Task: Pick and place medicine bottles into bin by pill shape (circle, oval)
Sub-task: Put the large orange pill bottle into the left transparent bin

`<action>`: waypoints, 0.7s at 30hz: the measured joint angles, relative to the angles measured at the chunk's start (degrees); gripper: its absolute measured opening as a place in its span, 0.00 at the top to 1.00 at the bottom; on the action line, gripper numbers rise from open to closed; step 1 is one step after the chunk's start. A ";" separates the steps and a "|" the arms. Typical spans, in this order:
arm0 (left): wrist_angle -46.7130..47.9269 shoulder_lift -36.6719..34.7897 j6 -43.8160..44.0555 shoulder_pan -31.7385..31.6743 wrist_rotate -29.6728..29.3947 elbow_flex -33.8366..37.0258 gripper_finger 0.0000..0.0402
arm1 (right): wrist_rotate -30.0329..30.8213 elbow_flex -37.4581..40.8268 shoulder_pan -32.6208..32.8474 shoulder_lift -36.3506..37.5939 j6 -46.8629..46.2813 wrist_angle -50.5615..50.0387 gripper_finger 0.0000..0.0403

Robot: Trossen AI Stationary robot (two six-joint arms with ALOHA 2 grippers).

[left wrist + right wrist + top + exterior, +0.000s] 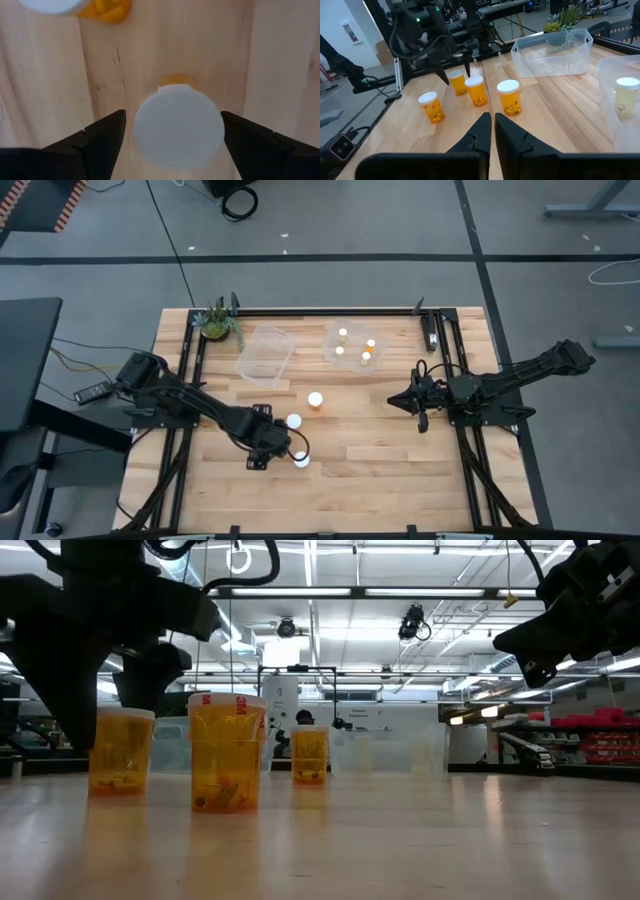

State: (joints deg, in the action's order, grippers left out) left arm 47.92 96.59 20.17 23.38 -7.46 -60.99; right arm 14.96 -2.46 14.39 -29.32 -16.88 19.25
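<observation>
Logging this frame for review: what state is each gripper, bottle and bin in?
left gripper: open around a bottle
straddled bottle: upright, capped, ungripped
three loose bottles: upright, capped
right gripper: shut, holding nothing
left bin: no bottles
right bin: holds four bottles

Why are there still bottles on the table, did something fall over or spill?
Nothing has tipped or spilled. The loose medicine bottles stand upright with white caps on, waiting to be sorted. The left claw is open around one bottle. Others sit in the clear bin. The right claw waits, shut.
</observation>
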 joint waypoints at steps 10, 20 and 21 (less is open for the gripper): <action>-0.57 0.70 2.31 0.00 0.02 0.00 0.18 | 0.00 -0.02 0.00 0.00 0.00 -0.02 0.92; -3.34 2.16 3.20 0.02 0.07 0.00 0.18 | 0.00 -0.05 0.00 -0.02 0.02 -0.04 0.92; -3.73 2.44 3.20 0.01 0.14 -0.04 0.18 | 0.00 -0.07 0.00 -0.02 0.02 -0.04 0.92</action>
State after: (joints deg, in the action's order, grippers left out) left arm 44.19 99.04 23.38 23.39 -7.32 -61.04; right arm 14.96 -2.52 14.39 -29.34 -16.87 19.20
